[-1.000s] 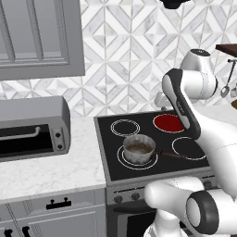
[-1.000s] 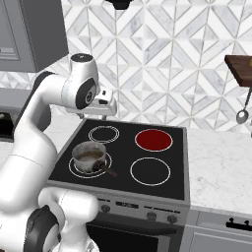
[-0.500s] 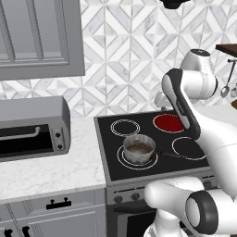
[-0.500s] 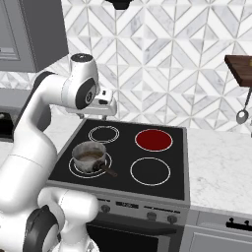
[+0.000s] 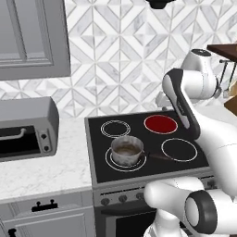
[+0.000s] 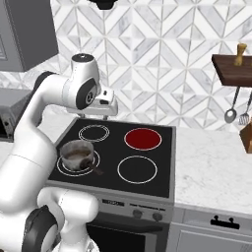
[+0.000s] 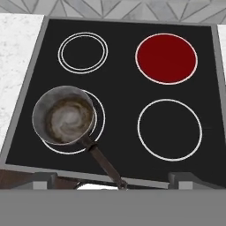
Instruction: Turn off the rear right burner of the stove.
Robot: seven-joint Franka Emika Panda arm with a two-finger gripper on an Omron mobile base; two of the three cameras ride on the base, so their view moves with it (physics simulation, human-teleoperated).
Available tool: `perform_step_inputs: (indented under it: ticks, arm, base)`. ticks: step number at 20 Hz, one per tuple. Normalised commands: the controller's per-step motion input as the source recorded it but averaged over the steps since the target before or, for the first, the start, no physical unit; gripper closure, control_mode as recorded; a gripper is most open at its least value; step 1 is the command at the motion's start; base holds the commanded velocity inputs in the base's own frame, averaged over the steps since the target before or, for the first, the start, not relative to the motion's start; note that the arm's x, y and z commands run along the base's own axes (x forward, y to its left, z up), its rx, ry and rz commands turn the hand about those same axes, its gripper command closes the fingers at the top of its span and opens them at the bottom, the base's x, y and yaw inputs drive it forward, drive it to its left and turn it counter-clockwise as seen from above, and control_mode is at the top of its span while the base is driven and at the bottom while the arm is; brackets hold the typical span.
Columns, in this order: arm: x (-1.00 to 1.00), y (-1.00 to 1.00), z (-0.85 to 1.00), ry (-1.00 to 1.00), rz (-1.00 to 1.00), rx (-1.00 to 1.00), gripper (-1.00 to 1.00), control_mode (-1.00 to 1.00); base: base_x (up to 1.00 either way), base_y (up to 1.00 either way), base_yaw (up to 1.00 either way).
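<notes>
The robot's base has shifted slightly over the last second, but the arm holds the same raised pose above the back of the stove (image 5: 139, 152), and the pot and burners lie as they did. From the left base view, the stove sits between a marble counter (image 5: 41, 171) and the robot's own body, with a grey toaster oven (image 5: 25, 127) on the counter to its left, a grey wall cabinet (image 5: 32, 37) above that, and a row of small dark knobs (image 5: 122, 198) along the steel front panel. The right base view adds what that side hides: a wooden shelf (image 6: 231, 69) on the tiled wall with a ladle (image 6: 231, 114) and another utensil hanging under it, and more marble counter to the right of the cooktop. The hand view looks straight down on the black glass, where the rear right burner (image 7: 166, 58) glows solid red at the upper right, well apart from the small pot (image 7: 64, 115), which sits on the front left ring with its dark handle pointing toward the front edge. The other two zones show as white-outlined rings. The gripper (image 6: 101, 106) hangs high over the rear left of the cooktop in the right base view, touching nothing; its fingers are apart. No brand, label or readable writing shows anywhere.
</notes>
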Motion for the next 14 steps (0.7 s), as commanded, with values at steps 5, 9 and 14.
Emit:
perform_step_inputs:
  ticks: [5,9,14]
  arm:
    - [0.00,0.00,0.00,0.00,0.00,0.00,-1.00,1.00]
    - [0.00,0.00,0.00,0.00,0.00,0.00,-1.00,1.00]
    - [0.00,0.00,0.00,0.00,0.00,0.00,-1.00,1.00]
  base:
    - [0.00,-0.55,0.00]
    - [0.00,-0.55,0.00]
    - [0.00,-0.53,0.00]
